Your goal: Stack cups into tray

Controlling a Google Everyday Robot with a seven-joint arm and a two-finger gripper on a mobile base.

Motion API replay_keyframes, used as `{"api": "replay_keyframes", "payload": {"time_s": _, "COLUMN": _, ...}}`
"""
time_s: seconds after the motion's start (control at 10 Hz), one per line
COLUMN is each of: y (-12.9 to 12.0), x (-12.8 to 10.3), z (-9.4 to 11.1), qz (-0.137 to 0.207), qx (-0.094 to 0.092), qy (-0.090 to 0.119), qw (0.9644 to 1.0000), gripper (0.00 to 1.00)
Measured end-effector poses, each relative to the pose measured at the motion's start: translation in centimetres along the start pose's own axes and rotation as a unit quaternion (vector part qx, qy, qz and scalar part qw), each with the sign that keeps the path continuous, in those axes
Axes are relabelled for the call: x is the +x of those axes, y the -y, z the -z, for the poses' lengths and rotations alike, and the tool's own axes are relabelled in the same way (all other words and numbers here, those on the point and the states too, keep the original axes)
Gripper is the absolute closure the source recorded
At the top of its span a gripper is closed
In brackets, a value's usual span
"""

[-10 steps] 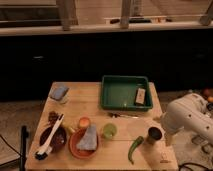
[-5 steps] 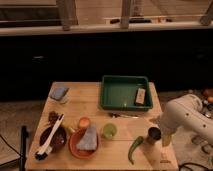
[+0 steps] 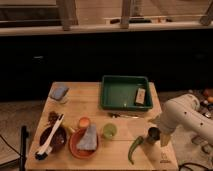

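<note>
Camera view: on the light wooden table (image 3: 95, 107), the large dark green rectangular plastic tray (image 3: 116, 93) sits at the far edge, with a small brown block (image 3: 140, 95) lying inside it. The light yellow-green plastic cup (image 3: 109, 131) stands upright near the table's middle, in front of the tray. The dark shiny metallic cup (image 3: 151, 136) stands near the right front corner, beside a curved green pepper (image 3: 134, 148). The white arm's gripper (image 3: 156, 130) is at this cup, jaws spread wide; contact cannot be told
</note>
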State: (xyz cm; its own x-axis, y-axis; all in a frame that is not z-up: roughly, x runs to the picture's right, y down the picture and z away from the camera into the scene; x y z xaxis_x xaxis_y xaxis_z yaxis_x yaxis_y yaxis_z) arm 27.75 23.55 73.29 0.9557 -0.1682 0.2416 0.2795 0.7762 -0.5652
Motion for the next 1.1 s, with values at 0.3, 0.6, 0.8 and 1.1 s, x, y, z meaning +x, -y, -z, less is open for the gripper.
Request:
{"api": "replay_keyframes", "payload": {"time_s": 0.3, "y": -0.2, "x": 0.3, "z": -0.9, "qz": -0.005, "qx": -0.009, "qy": 0.008, "qw": 0.9999, "gripper": 0.49}}
{"api": "replay_keyframes", "payload": {"time_s": 0.6, "y": -0.1, "x": 0.3, "z": -1.5, "qz": -0.007, "qx": -0.016, "qy": 0.013, "qw": 0.9998, "gripper": 0.80}}
{"api": "replay_keyframes", "payload": {"time_s": 0.8, "y": 0.1, "x": 0.2, "z": -1.4, "qz": -0.004, "qx": -0.015, "qy": 0.011, "qw": 0.9998, "gripper": 0.96}}
{"api": "replay_keyframes", "payload": {"time_s": 1.1, "y": 0.3, "x": 0.0, "z": -0.1, "qz": 0.004, "qx": -0.011, "qy": 0.004, "qw": 0.9999, "gripper": 1.00}}
